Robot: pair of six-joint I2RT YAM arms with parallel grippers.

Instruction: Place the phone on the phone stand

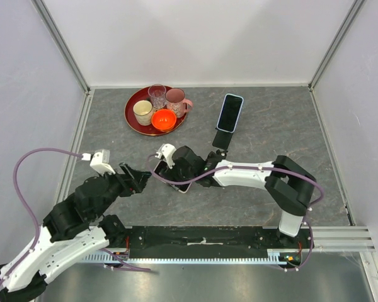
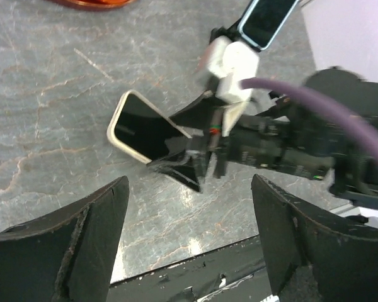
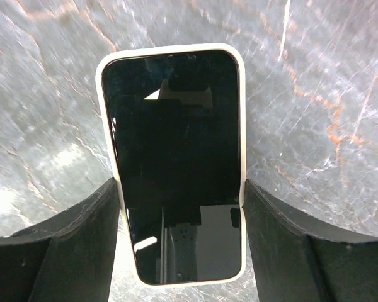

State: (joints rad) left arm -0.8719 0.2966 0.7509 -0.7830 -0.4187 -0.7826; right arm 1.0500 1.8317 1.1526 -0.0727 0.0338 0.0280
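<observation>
From above, the white-cased phone (image 1: 184, 186) is held just above the grey table (image 1: 271, 126), near the middle. It is mostly hidden under the right gripper (image 1: 173, 175), which is reaching in from the right and holding it. The left gripper (image 1: 140, 178) is pointing at the same phone from the left, just beside it but apart. Farther back, a blue-cased phone (image 1: 230, 112) is leaning on the black stand (image 1: 223, 139), so the stand is already occupied. Left of that, a red tray (image 1: 131, 116) is carrying three cups (image 1: 157, 94) and an orange bowl (image 1: 164, 119), well apart from both grippers.

In the left wrist view, the left fingers (image 2: 69, 245) are standing wide apart with nothing between them. Beyond them the white-cased phone is held above the table with the right gripper's black tips gripping one end. A purple cable (image 2: 315, 104) is crossing on the right.

In the right wrist view, the phone is screen up and the right fingers (image 3: 82, 239) are resting against both its long edges. They are clasping it, though how firmly is hard to judge.
</observation>
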